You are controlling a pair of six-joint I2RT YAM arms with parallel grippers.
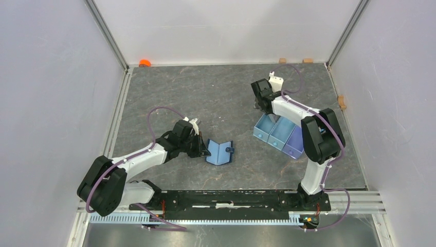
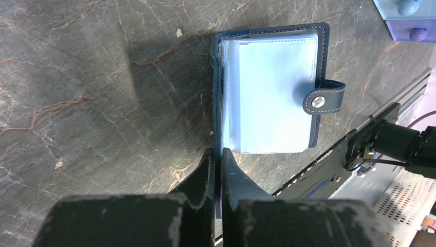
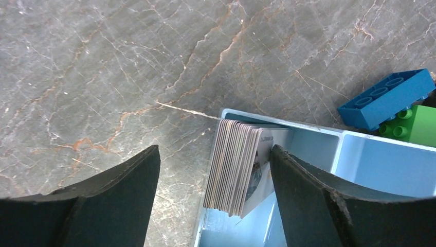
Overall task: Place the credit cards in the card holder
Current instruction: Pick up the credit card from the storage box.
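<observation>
Left fingers (image 2: 203, 177) pinch the holder (image 2: 272, 92) open for loading; right fingers (image 3: 123, 193) gape astride cards (image 3: 236, 170) in the tray (image 3: 308, 127).

The right tool (image 3: 215, 154) hangs with its two dark fingers (image 3: 118, 195) spread wide on either side of a stack of credit cards (image 3: 236, 164) standing on edge in the tray's (image 3: 360, 154) end compartment, a blue block (image 3: 385, 98) and a green block (image 3: 417, 126) just past the tray's rim on the grey marbled worktop (image 3: 103, 77).
</observation>
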